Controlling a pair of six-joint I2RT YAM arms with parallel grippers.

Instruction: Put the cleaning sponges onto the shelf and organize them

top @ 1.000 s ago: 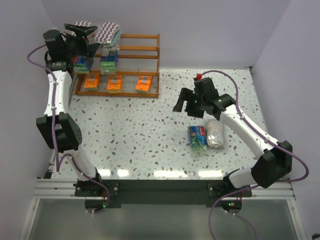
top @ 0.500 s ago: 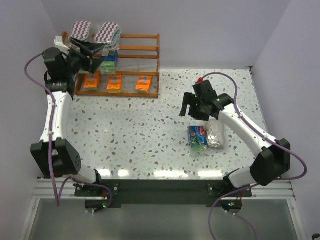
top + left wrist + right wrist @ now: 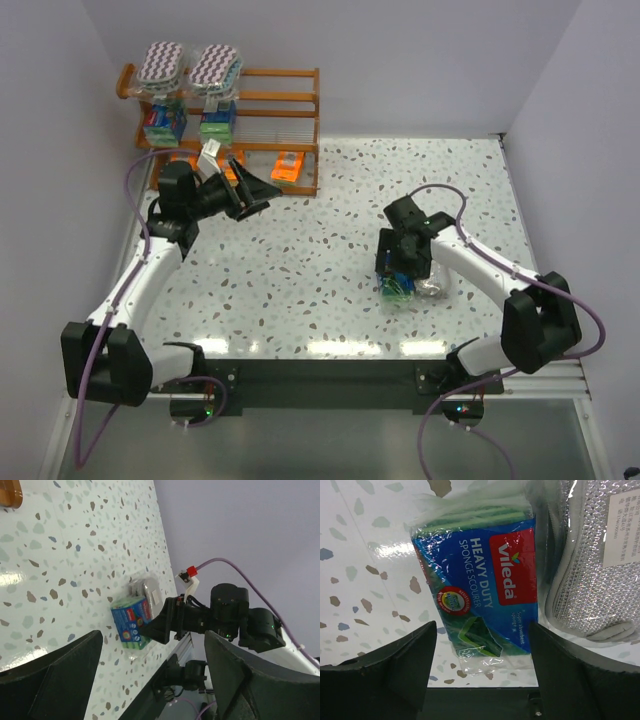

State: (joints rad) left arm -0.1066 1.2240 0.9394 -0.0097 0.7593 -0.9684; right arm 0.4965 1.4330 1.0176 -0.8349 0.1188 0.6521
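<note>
Hovering my right hand [image 3: 400, 266], spread wide, over the blue-green sponge pack [image 3: 480, 590] on the desk [image 3: 300, 262], well apart from the shelf [image 3: 296, 72] — I reckon one finger could snag the grey pad [image 3: 585, 555] touching it and drag both, or slick wrap slips; left hand [image 3: 246, 190] wide, empty.

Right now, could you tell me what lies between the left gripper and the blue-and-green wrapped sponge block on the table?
Only bare speckled tabletop: the top view shows nothing between the left gripper and the blue-and-green wrapped sponge block.
</note>
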